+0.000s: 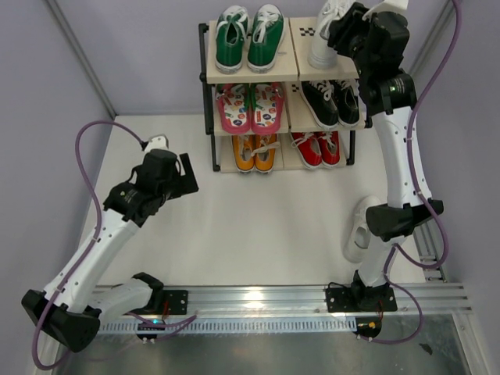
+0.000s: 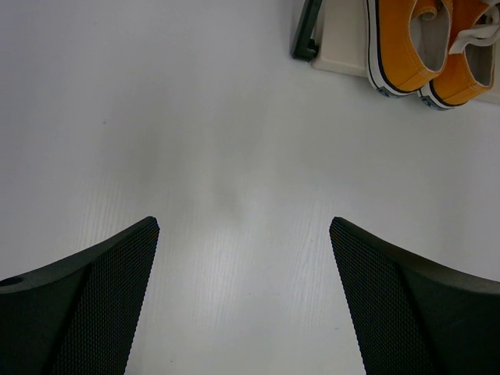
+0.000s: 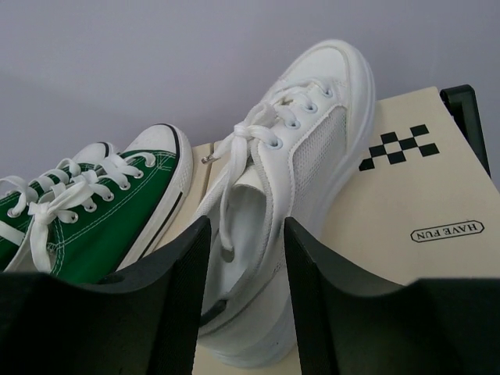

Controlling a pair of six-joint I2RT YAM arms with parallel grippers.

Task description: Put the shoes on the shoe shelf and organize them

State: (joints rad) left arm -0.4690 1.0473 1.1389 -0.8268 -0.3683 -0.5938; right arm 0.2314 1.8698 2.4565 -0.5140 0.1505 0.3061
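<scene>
The shoe shelf (image 1: 287, 75) stands at the back of the table. Orange sneakers (image 1: 256, 152) sit bottom left, pink flip-flops (image 1: 250, 107) middle left. One white sneaker (image 1: 322, 35) rests on the top right board, beside the green pair. My right gripper (image 1: 341, 35) is partly open across its heel collar; in the right wrist view the gripper (image 3: 246, 223) straddles the sneaker (image 3: 301, 148). The other white sneaker (image 1: 362, 226) lies on the table by the right arm. My left gripper (image 1: 187, 176) is open and empty over bare table (image 2: 244, 223), the orange sneakers (image 2: 426, 47) ahead of it.
Green sneakers (image 1: 248, 35) fill the top left, black sneakers (image 1: 332, 101) the middle right, red sneakers (image 1: 316, 148) the bottom right. Grey walls close in on both sides. A metal rail (image 1: 258, 298) runs along the near edge.
</scene>
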